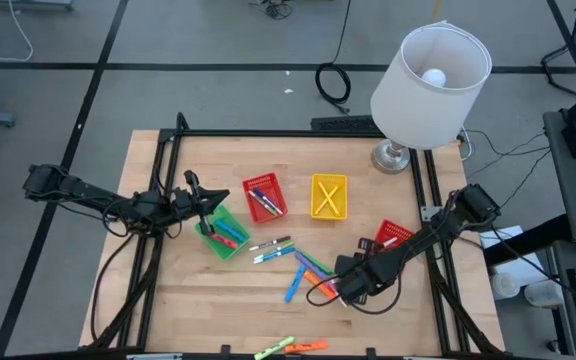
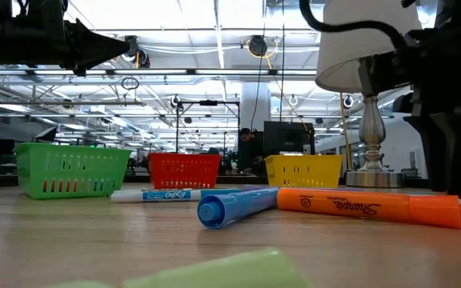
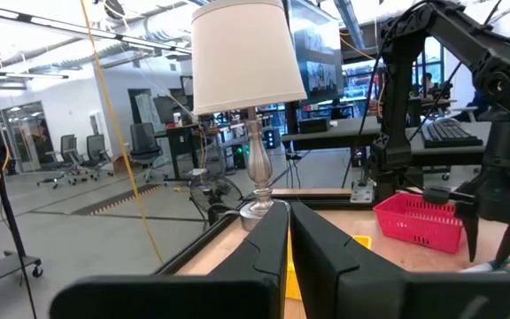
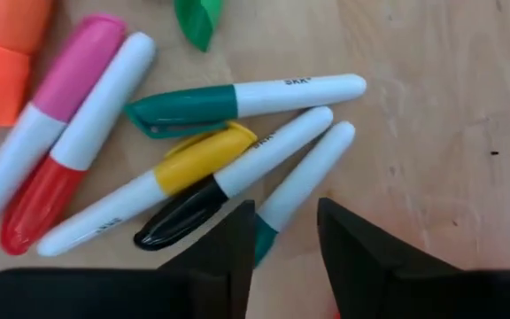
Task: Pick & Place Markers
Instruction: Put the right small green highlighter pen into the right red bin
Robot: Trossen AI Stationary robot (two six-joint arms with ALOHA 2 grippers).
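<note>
Several markers lie flat on the wooden table. A loose pile lies by my right gripper: teal, yellow, black, red and pink capped white markers and an orange one. A blue marker and more white markers lie toward the middle. My right gripper is open and low over the pile. Its fingers stand on either side of a green-capped white marker; whether they touch it does not show. My left gripper is shut and empty, above the green basket, which holds several markers.
A red basket with markers and a yellow basket stand at the middle far side. Another red basket stands at the right. A lamp stands at the far right corner. Two highlighters lie at the near edge.
</note>
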